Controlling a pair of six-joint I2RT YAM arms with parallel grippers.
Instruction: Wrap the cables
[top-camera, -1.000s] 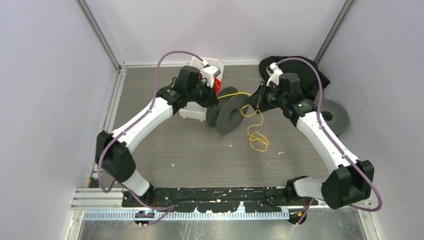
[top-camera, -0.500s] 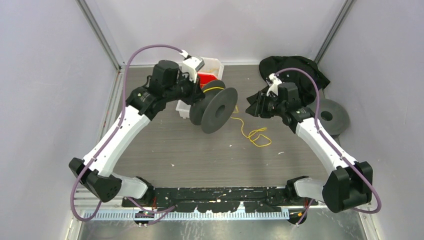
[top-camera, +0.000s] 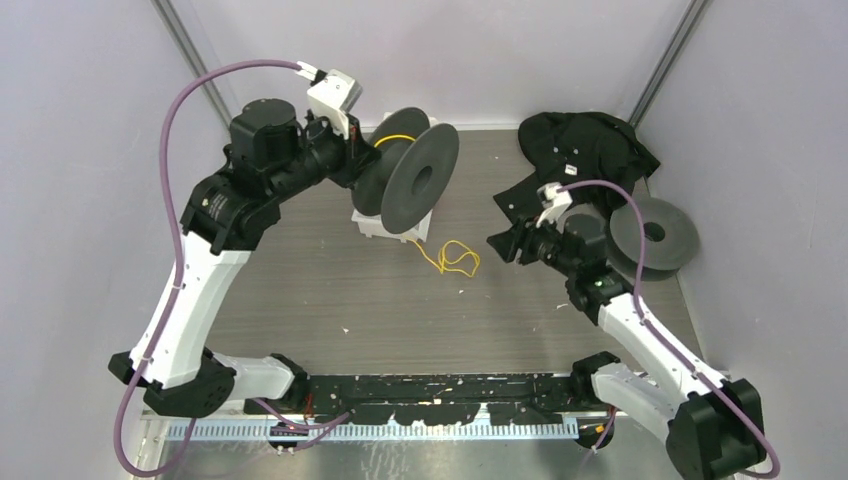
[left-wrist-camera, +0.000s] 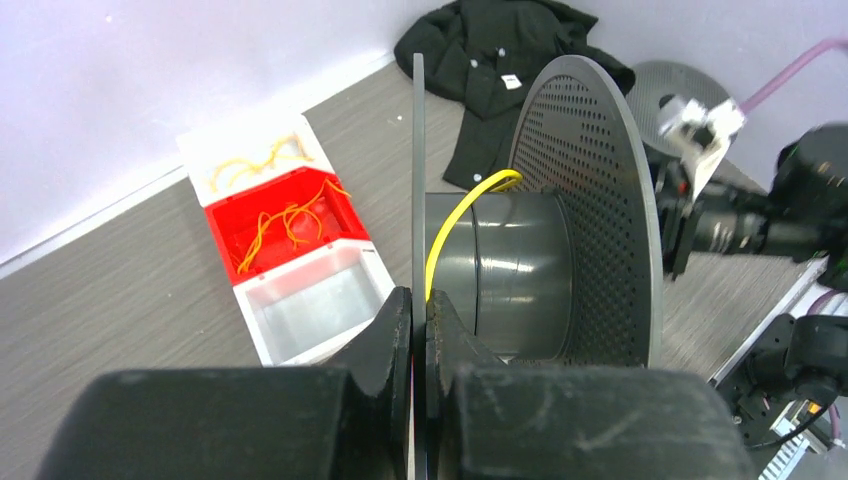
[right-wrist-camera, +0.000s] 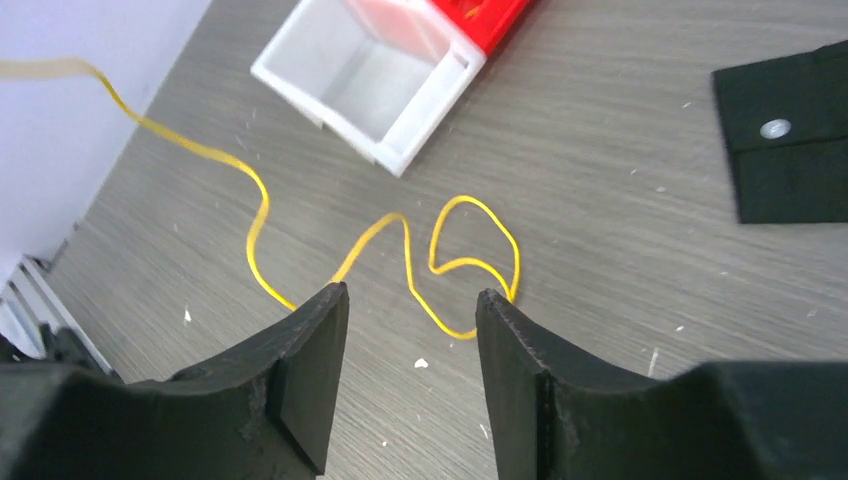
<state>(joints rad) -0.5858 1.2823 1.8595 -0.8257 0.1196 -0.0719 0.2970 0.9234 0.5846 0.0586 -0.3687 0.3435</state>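
Observation:
A thin yellow cable (top-camera: 452, 257) lies in small loose loops on the table, and one end runs up onto the core of a dark grey spool (top-camera: 420, 180). My left gripper (top-camera: 358, 168) holds that spool in the air, tilted on its side over a bin. In the left wrist view the left gripper (left-wrist-camera: 419, 305) is shut on the spool's thin flange, with the cable (left-wrist-camera: 455, 220) arching over the core. My right gripper (top-camera: 498, 243) hovers to the right of the loops. In the right wrist view the right gripper (right-wrist-camera: 410, 305) is open and empty, with the cable (right-wrist-camera: 460, 240) lying just beyond its fingertips.
A white bin with a red compartment (left-wrist-camera: 285, 225) holding more yellow cords sits at the back, under the raised spool. A second grey spool (top-camera: 655, 235) lies flat at the right beside a black cloth (top-camera: 585, 145). Pale walls close in three sides.
The left arm has lifted the spool up and back to the left, dragging the cable loops leftward. The right gripper has opened, let go of the cable and drawn back toward me.

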